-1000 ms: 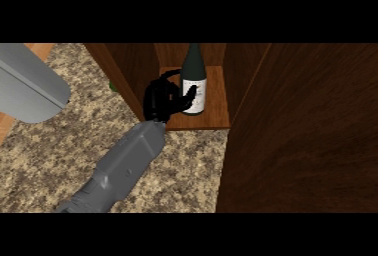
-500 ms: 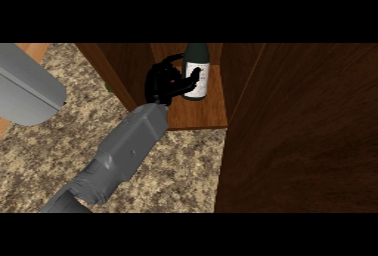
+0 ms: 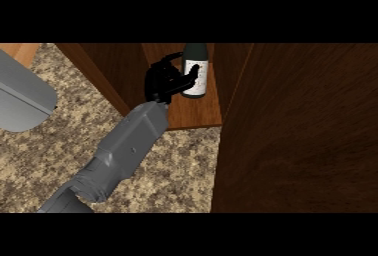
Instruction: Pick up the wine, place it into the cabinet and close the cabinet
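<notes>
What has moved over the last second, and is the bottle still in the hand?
The hand has carried the wine bottle deeper into the cabinet, toward the view's top, and the forearm has stretched after it. Its fingers stay curled round the bottle, which stands upright on the cabinet floor; nothing was let go. The open door at the right and the grey object at the left edge have shifted slightly left in the view.

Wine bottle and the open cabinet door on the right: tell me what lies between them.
In the head view, only bare cabinet shelf lies between the wine bottle and the door.
</notes>
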`<state>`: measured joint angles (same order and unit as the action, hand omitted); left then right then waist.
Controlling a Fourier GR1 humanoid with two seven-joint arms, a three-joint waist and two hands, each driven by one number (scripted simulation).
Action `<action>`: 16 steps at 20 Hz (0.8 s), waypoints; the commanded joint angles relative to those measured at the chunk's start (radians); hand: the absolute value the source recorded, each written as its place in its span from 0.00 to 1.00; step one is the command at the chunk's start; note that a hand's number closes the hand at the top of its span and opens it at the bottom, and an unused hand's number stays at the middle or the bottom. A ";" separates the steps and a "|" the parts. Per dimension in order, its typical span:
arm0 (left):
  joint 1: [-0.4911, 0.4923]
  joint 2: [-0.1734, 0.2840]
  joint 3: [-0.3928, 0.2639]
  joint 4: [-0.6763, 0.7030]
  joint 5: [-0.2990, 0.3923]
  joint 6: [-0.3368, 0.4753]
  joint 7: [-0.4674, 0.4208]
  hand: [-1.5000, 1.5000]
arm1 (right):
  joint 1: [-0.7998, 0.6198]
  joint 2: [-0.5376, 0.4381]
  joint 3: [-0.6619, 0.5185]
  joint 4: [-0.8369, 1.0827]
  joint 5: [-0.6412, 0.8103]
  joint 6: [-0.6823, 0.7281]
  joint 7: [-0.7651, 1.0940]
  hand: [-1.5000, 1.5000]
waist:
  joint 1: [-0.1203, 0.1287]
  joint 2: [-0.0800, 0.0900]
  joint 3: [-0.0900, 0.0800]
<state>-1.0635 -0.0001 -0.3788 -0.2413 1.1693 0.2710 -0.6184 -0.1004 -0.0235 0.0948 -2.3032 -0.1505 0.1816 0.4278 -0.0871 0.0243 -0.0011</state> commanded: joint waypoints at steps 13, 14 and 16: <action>0.132 0.000 -0.184 -0.104 0.105 0.021 -0.038 1.00 | -0.028 0.008 0.029 -0.031 -0.016 -0.013 0.047 0.00 | -0.042 0.004 -0.001; 0.121 0.000 -0.189 -0.144 0.135 0.072 -0.050 1.00 | -0.058 0.011 0.010 0.010 -0.033 -0.008 0.026 0.00 | -0.049 0.007 -0.001; 0.090 0.000 -0.180 -0.123 0.158 0.076 -0.046 1.00 | -0.005 0.010 0.030 -0.005 -0.013 0.001 0.011 0.00 | -0.049 0.007 0.000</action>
<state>-0.9621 0.0000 -0.5430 -0.3521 1.2856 0.3244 -0.6561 -0.1227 -0.0138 0.1215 -2.3162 -0.1674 0.1752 0.4553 -0.1310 0.0289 -0.0017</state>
